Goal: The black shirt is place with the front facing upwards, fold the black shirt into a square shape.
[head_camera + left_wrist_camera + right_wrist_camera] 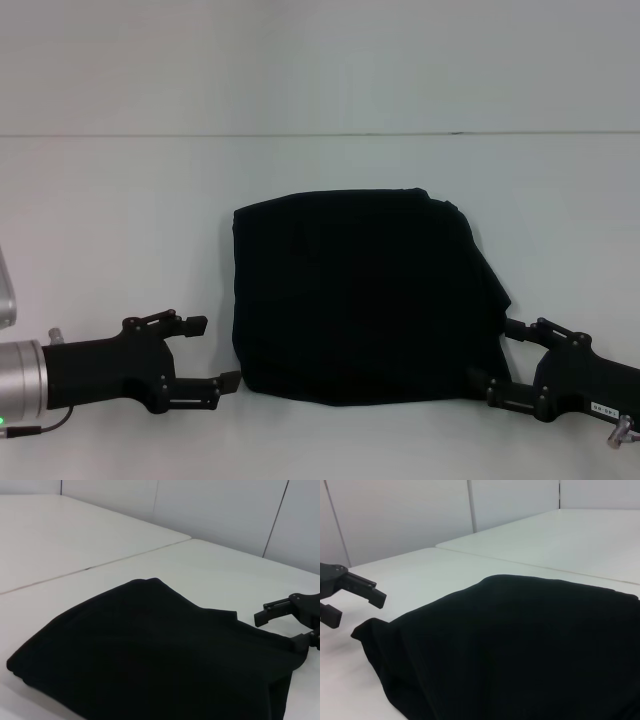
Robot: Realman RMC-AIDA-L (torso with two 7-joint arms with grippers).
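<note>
Two grippers flank the black shirt (360, 295), which lies folded into a rough square on the white table (120, 220), plain black side up. The left gripper (212, 352) sits just off the shirt's near left corner, clear of the cloth, its fingers spread apart and holding nothing. The right gripper (497, 360) is at the shirt's near right corner, its fingers spread, with the cloth's edge lying between them.
</note>
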